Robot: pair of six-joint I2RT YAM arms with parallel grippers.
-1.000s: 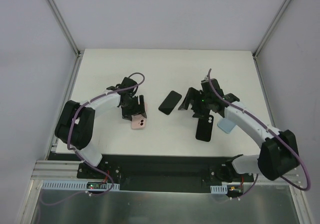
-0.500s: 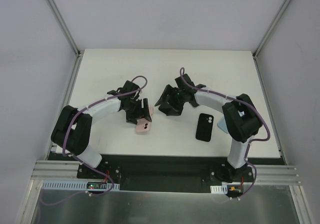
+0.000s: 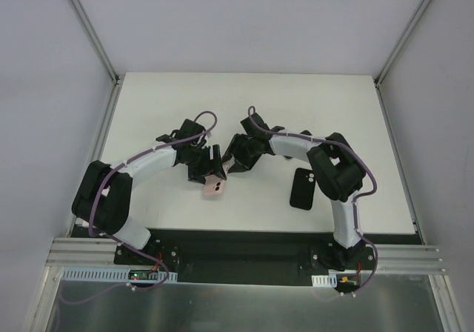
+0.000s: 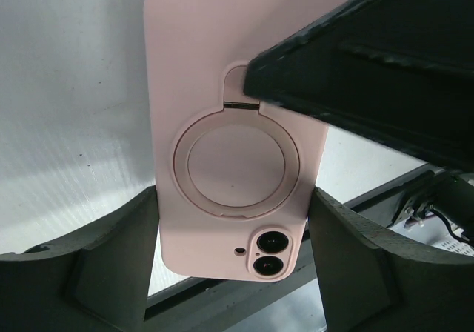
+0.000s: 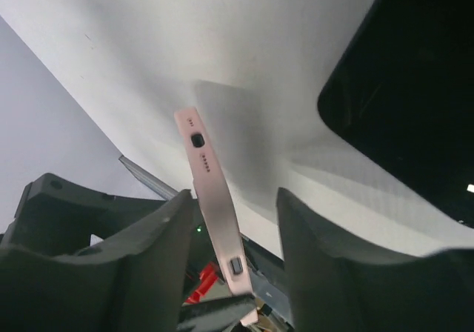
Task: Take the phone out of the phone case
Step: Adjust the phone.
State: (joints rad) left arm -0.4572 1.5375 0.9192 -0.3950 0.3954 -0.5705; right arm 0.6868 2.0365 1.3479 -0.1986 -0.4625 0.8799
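Observation:
The pink phone case [image 4: 222, 87] has a ring on its back, and the phone's two lenses [image 4: 268, 252] show through its cutout. My left gripper [image 4: 233, 236] is shut on the case's two long sides near the camera end. It holds the case [image 3: 215, 185] tilted above the table. My right gripper [image 3: 237, 161] is at the case's far end, and one of its fingers [image 4: 370, 58] crosses the case's back. In the right wrist view the case's thin edge [image 5: 211, 191] stands between the open jaws of the right gripper [image 5: 235, 206], close to the left finger with a gap to the right one.
A black phone [image 3: 302, 188] lies camera side up on the white table [image 3: 148, 102], right of centre, beside the right arm. A flat black slab [image 5: 415, 87] lies just beyond the right gripper. Grey walls enclose the table on three sides.
The right arm swung left from the black phone to the pink case's far end, and its jaws narrowed around the case's edge. The left gripper carried the case slightly right and toward the front.

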